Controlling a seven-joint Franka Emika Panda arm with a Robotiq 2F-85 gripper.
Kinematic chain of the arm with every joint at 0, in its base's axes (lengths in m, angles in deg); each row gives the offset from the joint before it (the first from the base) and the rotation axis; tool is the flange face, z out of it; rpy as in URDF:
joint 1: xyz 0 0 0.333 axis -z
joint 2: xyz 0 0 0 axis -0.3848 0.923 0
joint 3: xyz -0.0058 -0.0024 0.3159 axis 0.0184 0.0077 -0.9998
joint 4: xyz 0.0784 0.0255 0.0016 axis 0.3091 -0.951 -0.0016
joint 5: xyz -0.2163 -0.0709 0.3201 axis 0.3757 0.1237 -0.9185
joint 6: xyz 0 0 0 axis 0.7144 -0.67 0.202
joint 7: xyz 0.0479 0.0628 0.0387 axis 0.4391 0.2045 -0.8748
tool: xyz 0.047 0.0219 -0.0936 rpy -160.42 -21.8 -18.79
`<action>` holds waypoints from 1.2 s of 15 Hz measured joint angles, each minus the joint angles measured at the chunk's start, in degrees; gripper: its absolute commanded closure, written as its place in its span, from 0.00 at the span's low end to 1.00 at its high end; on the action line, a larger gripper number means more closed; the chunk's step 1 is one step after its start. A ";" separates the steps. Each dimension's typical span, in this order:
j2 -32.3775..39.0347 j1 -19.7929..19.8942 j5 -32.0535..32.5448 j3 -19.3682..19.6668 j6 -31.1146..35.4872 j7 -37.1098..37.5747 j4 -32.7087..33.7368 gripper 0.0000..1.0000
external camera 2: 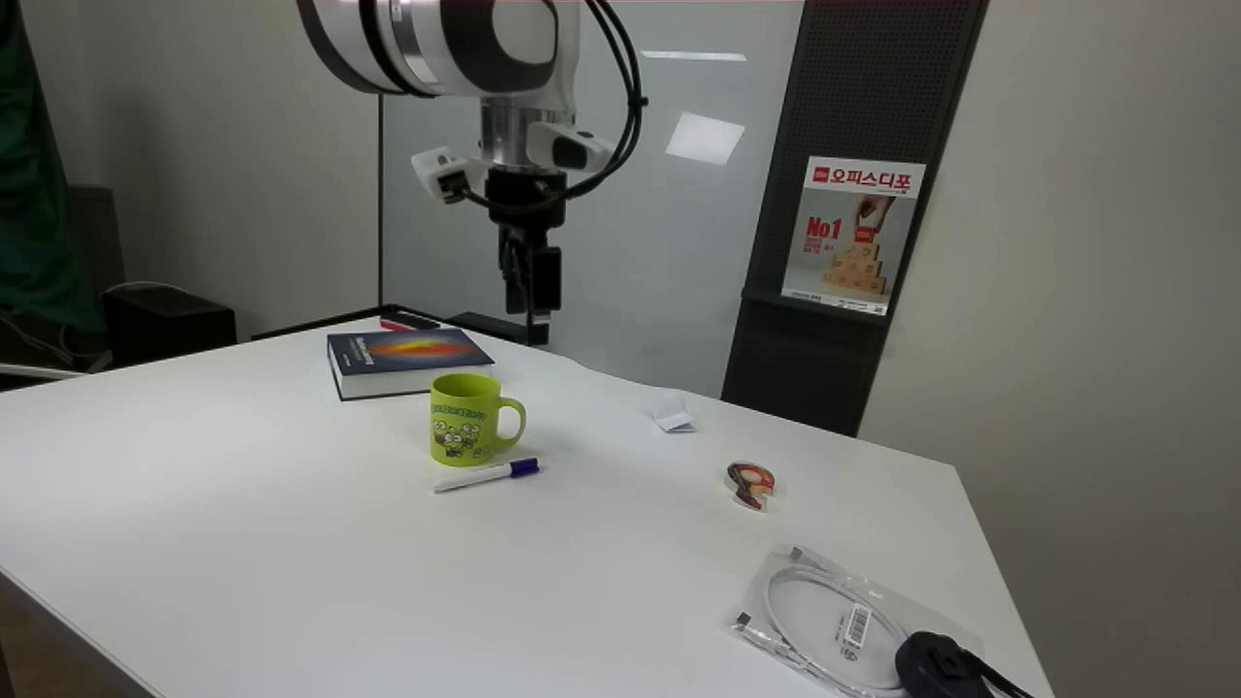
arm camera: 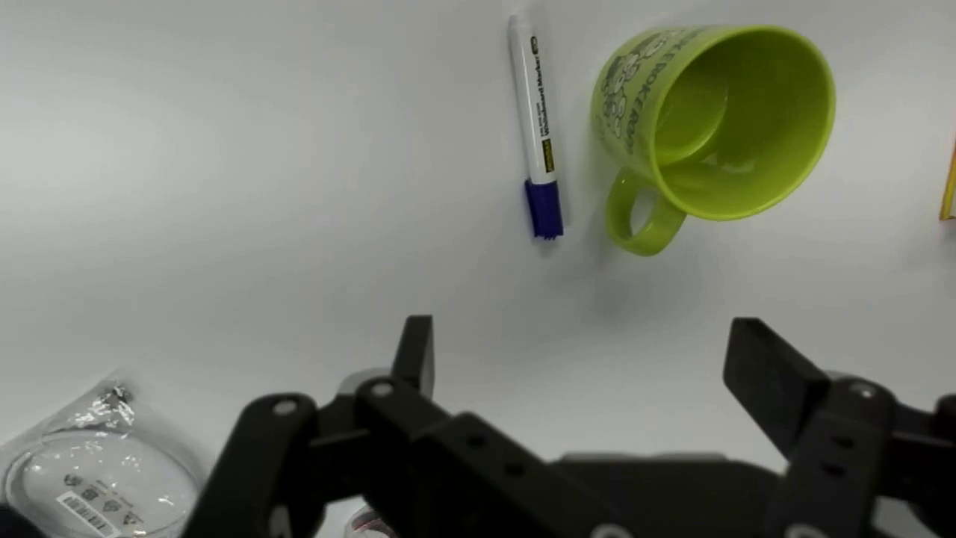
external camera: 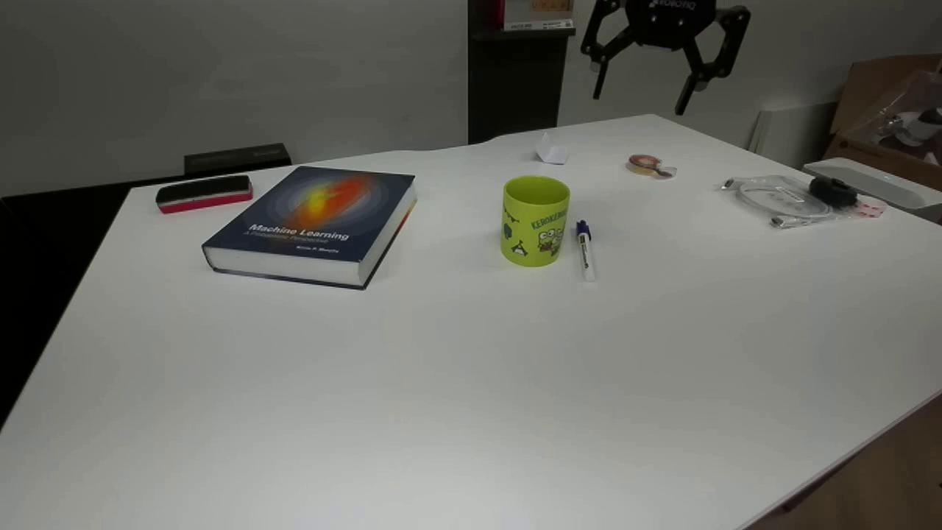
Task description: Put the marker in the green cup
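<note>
The marker (external camera: 586, 254) lies flat on the white table close beside the green cup (external camera: 533, 228), with a small gap between them. It has a white body and a dark blue cap and also shows in an exterior view (external camera 2: 482, 476) and the wrist view (arm camera: 538, 127). The cup stands upright, its handle visible in an exterior view (external camera 2: 463, 427) and the wrist view (arm camera: 635, 104). My gripper (external camera: 639, 104) is open and empty, high above the table. In the wrist view, the fingers (arm camera: 582, 325) are spread apart, with the marker and cup beyond their tips.
A thick book (external camera: 313, 224) and a red-and-black eraser (external camera: 204, 194) lie beyond the cup. Folded paper (external camera: 551, 150), a tape roll (external camera: 644, 164) and a bagged cable (external camera: 784, 199) with a black item (external camera: 833, 192) also lie on the table.
</note>
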 measured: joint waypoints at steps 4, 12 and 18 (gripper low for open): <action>0.07 -0.47 -0.05 1.11 1.29 5.48 -3.63 0.00; 1.53 1.45 -4.54 -1.23 4.54 -8.11 -3.58 0.00; 7.22 3.85 -13.06 -4.95 7.15 -21.19 -2.78 0.00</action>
